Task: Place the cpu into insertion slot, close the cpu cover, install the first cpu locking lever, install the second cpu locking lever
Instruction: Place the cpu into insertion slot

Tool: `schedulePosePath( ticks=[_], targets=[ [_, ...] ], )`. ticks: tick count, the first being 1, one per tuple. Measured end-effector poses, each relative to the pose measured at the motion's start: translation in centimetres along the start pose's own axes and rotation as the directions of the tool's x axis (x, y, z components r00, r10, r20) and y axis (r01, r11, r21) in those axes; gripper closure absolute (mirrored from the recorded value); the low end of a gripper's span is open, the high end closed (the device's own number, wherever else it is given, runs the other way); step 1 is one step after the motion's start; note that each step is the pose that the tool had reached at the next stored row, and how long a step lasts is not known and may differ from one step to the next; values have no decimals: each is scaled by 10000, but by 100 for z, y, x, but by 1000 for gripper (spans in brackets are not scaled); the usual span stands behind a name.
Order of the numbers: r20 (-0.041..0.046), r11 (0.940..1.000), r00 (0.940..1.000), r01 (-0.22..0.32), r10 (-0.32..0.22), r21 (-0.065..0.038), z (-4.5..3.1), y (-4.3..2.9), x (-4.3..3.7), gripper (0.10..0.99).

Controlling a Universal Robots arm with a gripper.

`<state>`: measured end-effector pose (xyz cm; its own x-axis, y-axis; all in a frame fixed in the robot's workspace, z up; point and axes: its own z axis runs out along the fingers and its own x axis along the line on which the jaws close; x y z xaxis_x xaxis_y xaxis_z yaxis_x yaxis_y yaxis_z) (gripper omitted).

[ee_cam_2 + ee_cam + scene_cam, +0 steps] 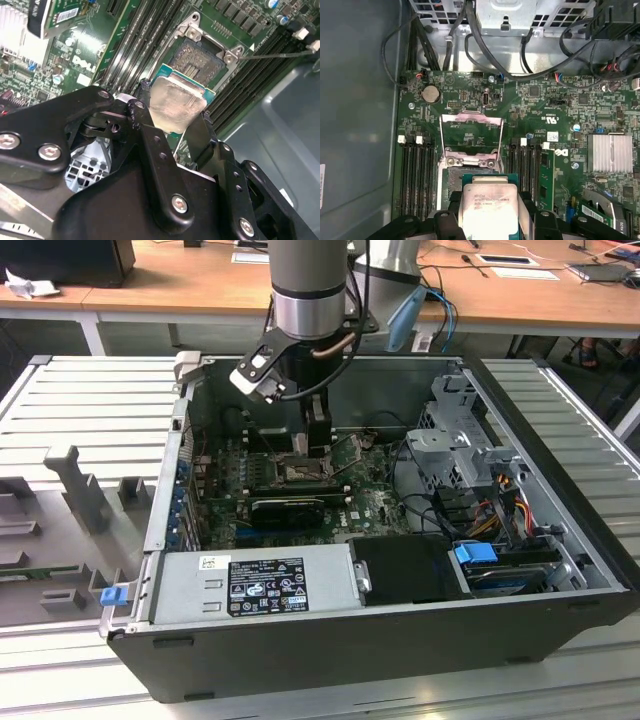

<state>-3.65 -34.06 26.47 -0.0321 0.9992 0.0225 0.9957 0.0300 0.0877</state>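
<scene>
The cpu [489,207] [176,102], a square chip with a silvery top on a green base, is held between my black fingers [150,135], so my gripper [172,117] is shut on it. It hangs just above the insertion slot [200,57] [451,176], whose dark contact field is partly uncovered beside the chip. The cpu cover [471,134] stands swung open beyond the socket, a thin metal frame with a large window. In the exterior view the gripper [316,445] reaches down into the case over the slot [300,472].
Rows of memory slots [415,177] flank the socket on both sides. A thin metal lever [277,54] sticks out sideways from the socket. A black graphics card [288,508], a finned heatsink [612,153], cables [485,55] and the drive cage [465,445] crowd the open case.
</scene>
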Motion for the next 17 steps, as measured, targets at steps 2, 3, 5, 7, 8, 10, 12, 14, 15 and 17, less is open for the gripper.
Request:
schedulePosePath(
  ticks=[2, 3, 5, 7, 8, 10, 12, 14, 15, 17],
  targets=[
    [0, 10000, 10000, 2, -2, 0, 41, -8, 0, 557],
    [-1, 10000, 10000, 2, -2, 0, 58, -11, 0, 557],
    [-2, 10000, 10000, 4, -4, -1, 96, -19, 0, 557],
    [-2, 10000, 10000, 7, -7, -1, 145, -27, 2, 557],
    [-1, 10000, 10000, 6, -6, 0, 171, -32, 3, 557],
    [-1, 10000, 10000, 10, -10, 0, 203, -41, 5, 557],
    [-4, 10000, 10000, 16, -16, 0, 229, -51, 11, 557],
    [-6, 10000, 10000, 17, -17, -1, 243, -53, 32, 557],
    [-5, 10000, 10000, 18, -18, 0, 246, -54, 42, 557],
    [-5, 10000, 10000, 18, -18, 0, 265, -62, 88, 557]
  ],
)
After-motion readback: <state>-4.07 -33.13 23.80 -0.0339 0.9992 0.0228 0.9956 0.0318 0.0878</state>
